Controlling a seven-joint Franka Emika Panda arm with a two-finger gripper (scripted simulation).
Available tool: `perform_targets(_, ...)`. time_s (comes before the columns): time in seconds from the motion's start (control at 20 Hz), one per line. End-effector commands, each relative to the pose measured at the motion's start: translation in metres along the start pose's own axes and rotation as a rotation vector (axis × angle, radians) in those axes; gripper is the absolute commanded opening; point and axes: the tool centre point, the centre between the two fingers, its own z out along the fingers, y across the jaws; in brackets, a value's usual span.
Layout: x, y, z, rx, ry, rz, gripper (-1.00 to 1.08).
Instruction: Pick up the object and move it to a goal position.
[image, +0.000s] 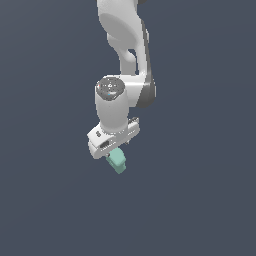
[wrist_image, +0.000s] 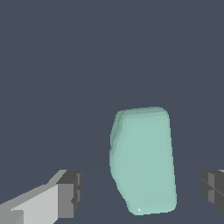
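The object, a small mint-green block (wrist_image: 142, 159), lies on the dark grey floor. In the wrist view it sits between my two fingers, with a gap on each side. One dark fingertip (wrist_image: 72, 192) and the other (wrist_image: 213, 189) stand clear of it. My gripper (wrist_image: 142, 191) is open above the block without touching it. In the exterior view the block (image: 118, 160) shows just under the white hand, and my gripper (image: 113, 154) is straight above it, its fingers mostly hidden by the hand.
A plain dark grey floor (image: 200, 200) fills both views. The white arm (image: 125, 45) comes down from the top of the exterior view. No other objects or goal marker show.
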Motion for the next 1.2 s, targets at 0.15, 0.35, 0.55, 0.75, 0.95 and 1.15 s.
perform_targets(0.15,-0.001,0.007,0.007,0.006,0.0,-0.065,1.0)
perform_targets(0.35,-0.002,0.009,0.009,0.008,0.001,-0.088,1.0)
perform_targets(0.55,-0.002,0.009,0.01,0.008,0.0,-0.09,1.0)
perform_targets(0.75,-0.002,0.009,0.016,0.008,0.0,-0.09,1.0)
perform_targets(0.95,-0.003,0.009,0.035,0.008,0.001,-0.092,1.0)
perform_targets(1.15,-0.003,0.008,0.054,0.008,0.001,-0.093,1.0)
